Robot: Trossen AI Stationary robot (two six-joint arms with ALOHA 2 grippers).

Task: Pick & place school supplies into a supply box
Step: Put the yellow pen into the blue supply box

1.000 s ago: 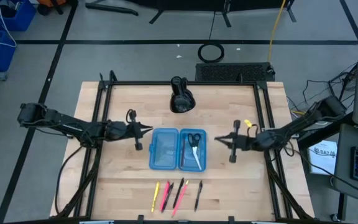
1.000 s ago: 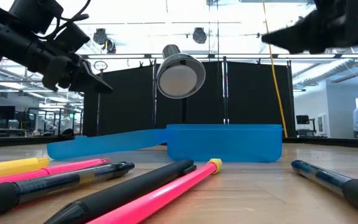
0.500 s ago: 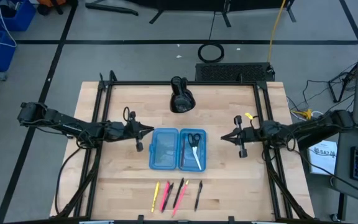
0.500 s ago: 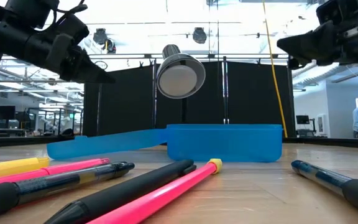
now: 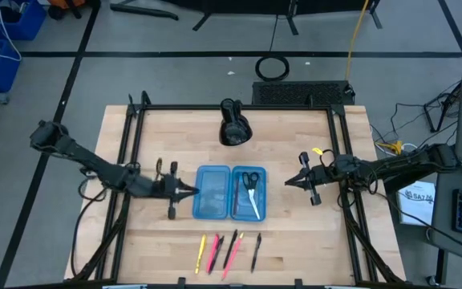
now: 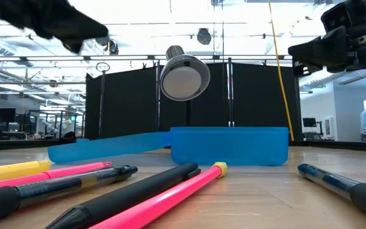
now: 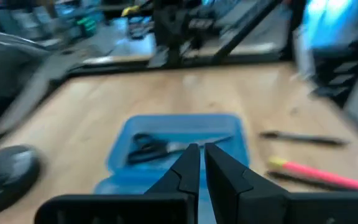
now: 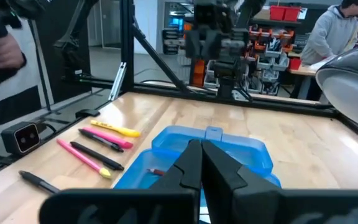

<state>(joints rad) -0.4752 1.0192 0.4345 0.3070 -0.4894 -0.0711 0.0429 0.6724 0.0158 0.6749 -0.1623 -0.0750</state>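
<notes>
Supply box (image 5: 230, 193) is lying open and flat at mid-table, both halves up, so things can be dropped straight in. Scissors (image 5: 251, 180) are already sitting in the half on the right arm's side, with a dark thin item lying lengthwise just beside them; the other half is looking empty.

Pens and pencils (image 5: 228, 251) are lying in a loose row between the box and the table's near edge, well apart from it, side by side for single picks: yellow, pink, dark ones, another pink, one black apart at the end.

Left gripper (image 5: 189, 191) is hovering just beside the box's empty half, fingers nearly together, gripping nothing; judging it is heading for the pens. Right gripper (image 5: 288, 182) is waiting beside the scissors half, fingers pressed together, empty.

Black dome lamp (image 5: 233, 128) is standing beyond the box, out of the way.
</notes>
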